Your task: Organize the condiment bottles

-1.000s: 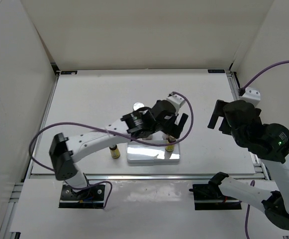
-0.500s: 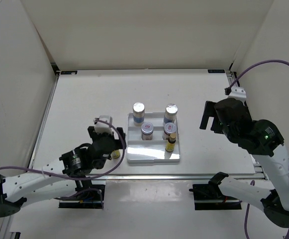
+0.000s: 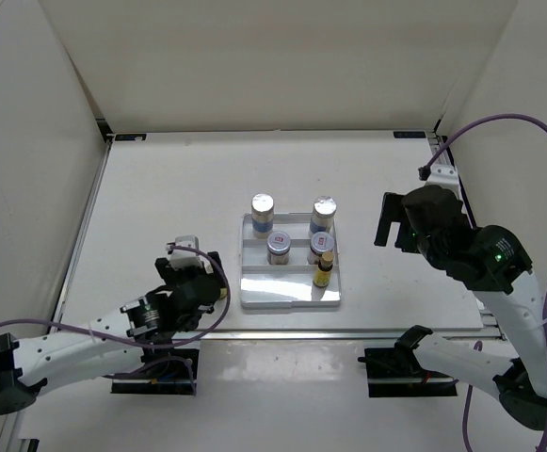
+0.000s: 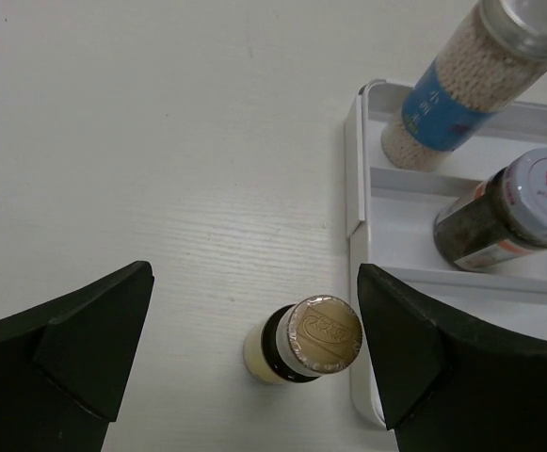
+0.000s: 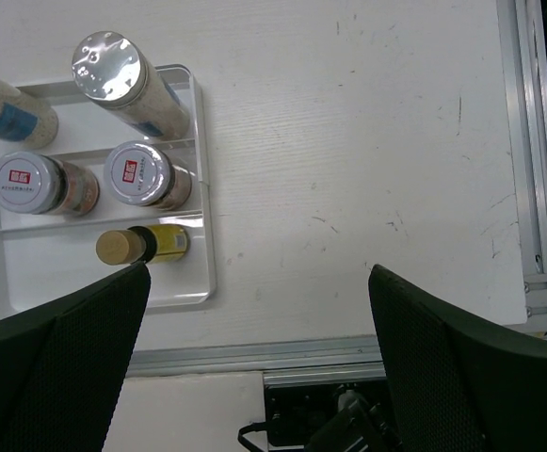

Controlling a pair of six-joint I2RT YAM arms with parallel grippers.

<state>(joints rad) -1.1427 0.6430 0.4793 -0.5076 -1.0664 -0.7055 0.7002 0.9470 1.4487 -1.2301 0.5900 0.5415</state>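
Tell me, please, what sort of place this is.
Most likely a robotics lab test cell, not a kitchen: plain white walls box in a white table, aluminium framing edges it, and a tray of condiment bottles sits staged.

The table (image 4: 160, 141) is matt white, with a faint grain like painted wood. The tray (image 4: 356, 188) looks like glossy white plastic and catches glare. In its far row the tall bottles (image 5: 113, 71) are clear, with mirror-bright metal caps and blue paper labels. The short jars (image 4: 508, 212) in its middle row have smooth, shiny lids. The tiny bottle (image 4: 306, 339) just outside the tray has a gold, foil-like top. The left gripper (image 4: 254, 282) has matt black fingers (image 4: 75, 348).
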